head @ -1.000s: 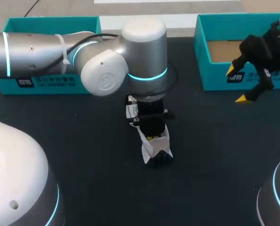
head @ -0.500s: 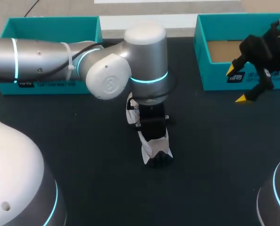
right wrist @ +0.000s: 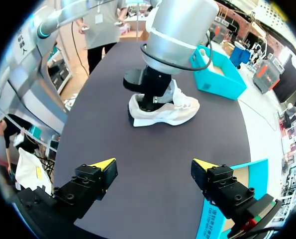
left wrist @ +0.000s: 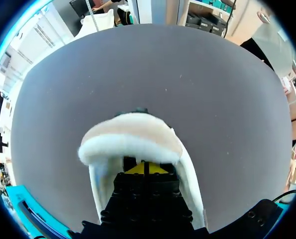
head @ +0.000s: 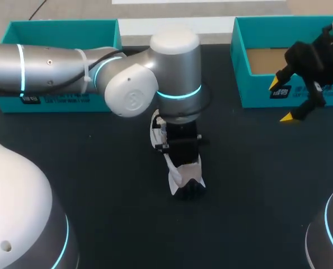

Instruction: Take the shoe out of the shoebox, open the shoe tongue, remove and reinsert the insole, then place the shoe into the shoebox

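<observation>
A white shoe (head: pixel 183 171) with a dark heel end lies on the black table near the middle, also seen from the right wrist (right wrist: pixel 182 107). My left gripper (head: pixel 183 157) stands straight down into the shoe's opening. In the left wrist view its yellow tips are pressed together (left wrist: pixel 144 168) just behind the padded heel collar (left wrist: pixel 130 142); it is shut, and I cannot see anything pinched. My right gripper (head: pixel 280 101) hangs open and empty in front of the right teal shoebox (head: pixel 239 73), well clear of the shoe (right wrist: pixel 153 163).
A second teal box (head: pixel 60 28) stands at the back left behind my left arm. Black tabletop (head: pixel 256 185) stretches between the shoe and my right gripper.
My left arm has swung slightly to the right over the shoe, and its yellow tips no longer show in the head view. The shoe and right arm have stayed put.
</observation>
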